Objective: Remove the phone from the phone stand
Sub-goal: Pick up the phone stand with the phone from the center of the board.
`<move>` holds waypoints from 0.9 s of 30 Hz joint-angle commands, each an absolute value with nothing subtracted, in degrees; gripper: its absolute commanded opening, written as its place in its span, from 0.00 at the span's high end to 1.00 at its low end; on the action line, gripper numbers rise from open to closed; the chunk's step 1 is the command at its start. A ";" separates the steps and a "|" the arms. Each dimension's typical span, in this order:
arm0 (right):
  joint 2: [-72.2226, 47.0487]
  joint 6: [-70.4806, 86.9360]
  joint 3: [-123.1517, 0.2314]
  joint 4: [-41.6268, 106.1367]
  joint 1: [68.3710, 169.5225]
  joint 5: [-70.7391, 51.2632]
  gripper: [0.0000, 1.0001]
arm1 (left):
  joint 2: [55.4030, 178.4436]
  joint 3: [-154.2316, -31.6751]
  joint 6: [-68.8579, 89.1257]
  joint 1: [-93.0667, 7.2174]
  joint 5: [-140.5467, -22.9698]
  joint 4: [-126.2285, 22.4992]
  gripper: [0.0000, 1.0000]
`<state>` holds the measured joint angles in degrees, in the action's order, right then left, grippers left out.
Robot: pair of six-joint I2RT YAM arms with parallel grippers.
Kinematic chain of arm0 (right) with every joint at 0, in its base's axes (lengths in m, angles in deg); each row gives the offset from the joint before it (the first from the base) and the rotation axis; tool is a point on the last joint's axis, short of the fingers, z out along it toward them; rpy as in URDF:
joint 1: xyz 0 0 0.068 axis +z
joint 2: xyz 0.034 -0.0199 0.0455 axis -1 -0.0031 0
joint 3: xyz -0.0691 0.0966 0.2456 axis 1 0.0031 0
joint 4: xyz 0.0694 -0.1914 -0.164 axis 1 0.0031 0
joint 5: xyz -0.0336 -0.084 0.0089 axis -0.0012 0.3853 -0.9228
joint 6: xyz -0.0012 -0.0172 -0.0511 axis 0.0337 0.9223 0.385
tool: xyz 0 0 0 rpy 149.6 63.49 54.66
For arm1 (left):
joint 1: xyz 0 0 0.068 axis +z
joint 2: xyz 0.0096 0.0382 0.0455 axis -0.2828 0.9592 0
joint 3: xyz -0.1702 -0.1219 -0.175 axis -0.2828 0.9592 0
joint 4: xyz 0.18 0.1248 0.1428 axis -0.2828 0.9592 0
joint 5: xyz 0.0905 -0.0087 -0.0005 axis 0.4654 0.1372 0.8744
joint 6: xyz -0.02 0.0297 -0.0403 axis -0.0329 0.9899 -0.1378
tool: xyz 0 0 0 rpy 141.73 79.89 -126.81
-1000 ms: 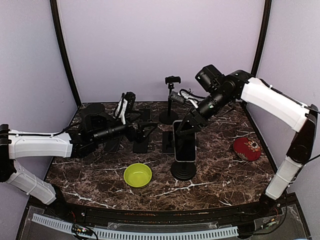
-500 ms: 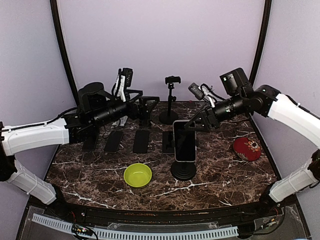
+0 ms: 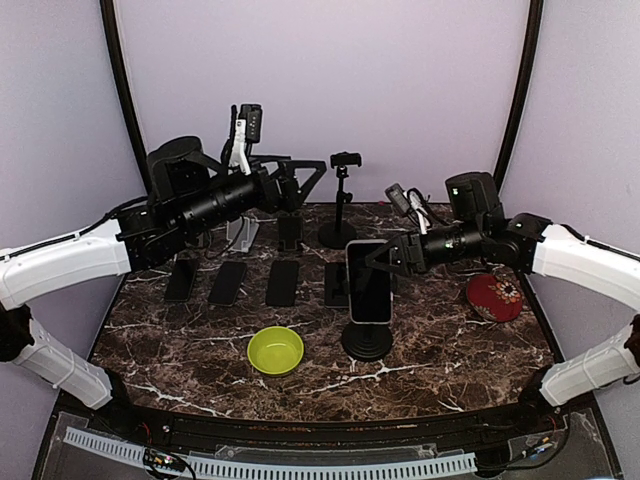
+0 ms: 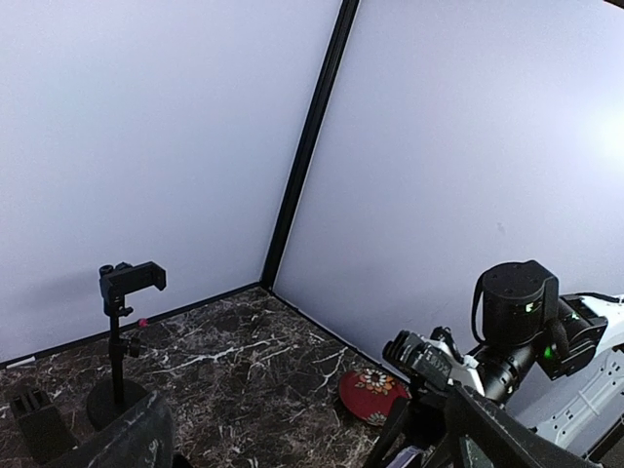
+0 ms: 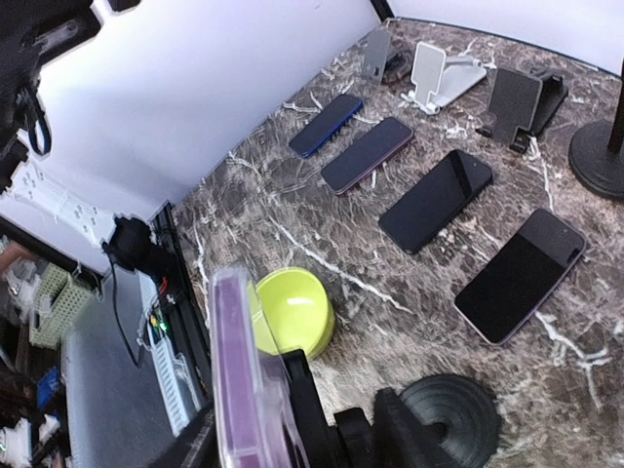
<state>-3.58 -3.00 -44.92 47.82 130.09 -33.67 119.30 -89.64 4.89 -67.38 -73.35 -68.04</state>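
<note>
The phone [image 3: 368, 282], in a clear purple case, stands upright in the black phone stand [image 3: 367, 342] at the table's middle. My right gripper [image 3: 385, 258] is open at the phone's upper right edge, a finger on either side of it. In the right wrist view the phone [image 5: 237, 370] shows edge-on, with the stand's round base [image 5: 450, 419] below right; my own fingers are mostly cut off at the bottom edge. My left gripper [image 3: 305, 178] is open and empty, raised high at the back left. Its wrist view [image 4: 302, 434] looks across at the right arm.
Several dark phones lie flat in a row [image 3: 283, 282] left of the stand. A lime bowl [image 3: 276, 350] sits in front, and a red patterned dish [image 3: 494, 297] at the right. A tall clamp stand [image 3: 343, 200] and small stands [image 3: 242, 232] are at the back.
My left arm has lifted up and back from the table to high at the back left. My right arm has swung right and lower, its gripper staying by the phone's top.
</note>
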 commanded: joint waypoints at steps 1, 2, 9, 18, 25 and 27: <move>-5.04 -3.98 -45.11 41.61 130.51 -34.34 0.59 | 119.56 -92.51 5.14 -68.33 -71.78 -65.69 0.01; -5.13 -3.68 -45.15 41.79 130.51 -34.32 0.60 | 119.91 -93.21 4.92 -68.51 -71.46 -64.83 0.01; -5.97 -1.97 -45.93 43.36 130.35 -35.28 0.74 | 123.38 -98.64 4.26 -69.60 -70.41 -59.19 0.01; -7.07 1.25 -46.56 45.16 128.49 -41.59 0.94 | 118.95 -84.83 19.43 -69.60 -73.68 -68.84 0.01; -9.19 6.85 -49.80 49.83 127.54 -46.47 1.00 | 115.84 -74.60 30.36 -69.60 -81.33 -73.21 0.01; -9.72 8.90 -50.86 51.00 127.38 -48.49 1.00 | 114.02 -70.28 33.33 -69.60 -83.49 -77.13 0.01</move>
<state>-8.34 4.50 -48.02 47.39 127.73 -43.42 119.49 -76.20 24.43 -69.37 -77.27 -69.03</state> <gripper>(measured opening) 0.106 0.989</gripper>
